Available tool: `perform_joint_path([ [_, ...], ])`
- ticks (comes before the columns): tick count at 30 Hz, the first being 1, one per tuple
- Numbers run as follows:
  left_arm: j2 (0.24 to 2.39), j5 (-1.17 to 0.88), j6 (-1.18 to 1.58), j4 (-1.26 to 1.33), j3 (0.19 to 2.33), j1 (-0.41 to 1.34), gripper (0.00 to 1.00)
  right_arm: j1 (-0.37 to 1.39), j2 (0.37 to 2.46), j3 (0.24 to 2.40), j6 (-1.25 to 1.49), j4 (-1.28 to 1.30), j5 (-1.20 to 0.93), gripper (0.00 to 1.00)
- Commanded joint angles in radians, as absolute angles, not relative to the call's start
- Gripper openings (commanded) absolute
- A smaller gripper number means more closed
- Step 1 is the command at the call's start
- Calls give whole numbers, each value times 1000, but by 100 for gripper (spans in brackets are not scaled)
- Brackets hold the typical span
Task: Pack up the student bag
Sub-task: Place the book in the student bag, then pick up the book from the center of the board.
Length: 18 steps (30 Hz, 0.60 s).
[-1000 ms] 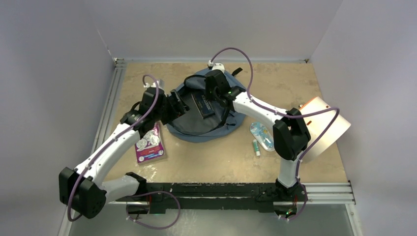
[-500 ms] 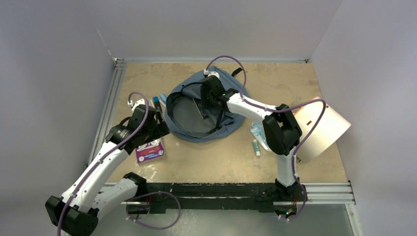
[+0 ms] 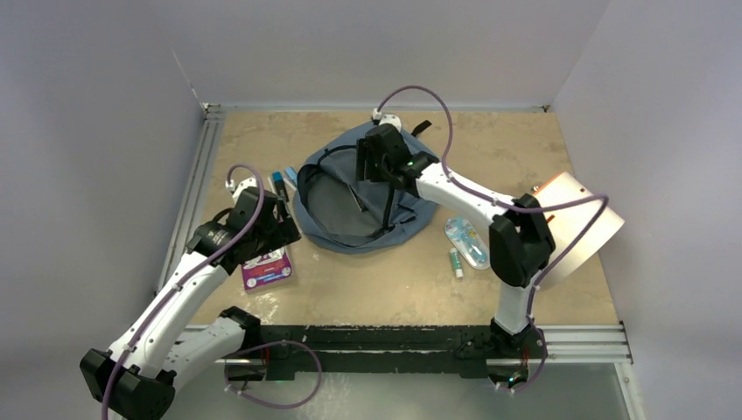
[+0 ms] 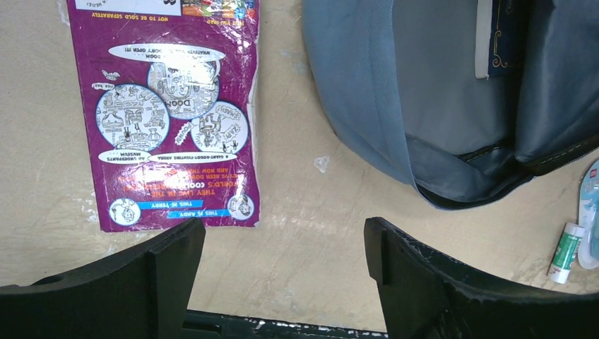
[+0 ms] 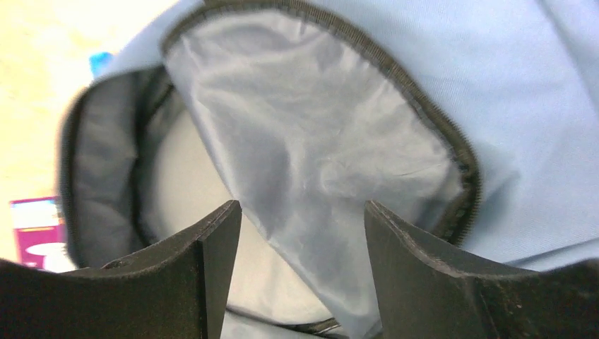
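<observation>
We see 1 purple printed booklet (image 4: 173, 113) lying flat on the tan tabletop (image 3: 525, 149) at left. At right, 1 green-and-white glue stick (image 3: 456, 262) lies just beside a pale blue packet (image 3: 465, 241), near a beige folder (image 3: 577, 229) with an orange corner.

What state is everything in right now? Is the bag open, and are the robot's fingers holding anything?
student bag: lying flat, main compartment unzipped and gaping.
dark book: inside the bag.
purple booklet: flat on the table, outside the bag.
glue stick: lying on its side, outside the bag.
right fingers: open, empty, over the bag's opening.
left fingers: open, empty, over the table beside the booklet.
</observation>
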<state>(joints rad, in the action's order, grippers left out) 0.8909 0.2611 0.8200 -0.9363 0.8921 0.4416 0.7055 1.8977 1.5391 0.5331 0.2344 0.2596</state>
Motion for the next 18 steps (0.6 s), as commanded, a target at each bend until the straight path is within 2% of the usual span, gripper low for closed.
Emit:
perform_joint_path([
  [1,907,270,800,-900,912,438,83,703,1767,1575,555,193,267,67],
  [6,933,270,777,-847,927,433,83,728,1712,1516,620,148,170,65],
  [12,995,261,771,-844,956,382,84,863,1690,1457,689,104,123,65],
  [18,1062,139,652,-830,988,107,84,960,1682,1391,779,8,64,63],
])
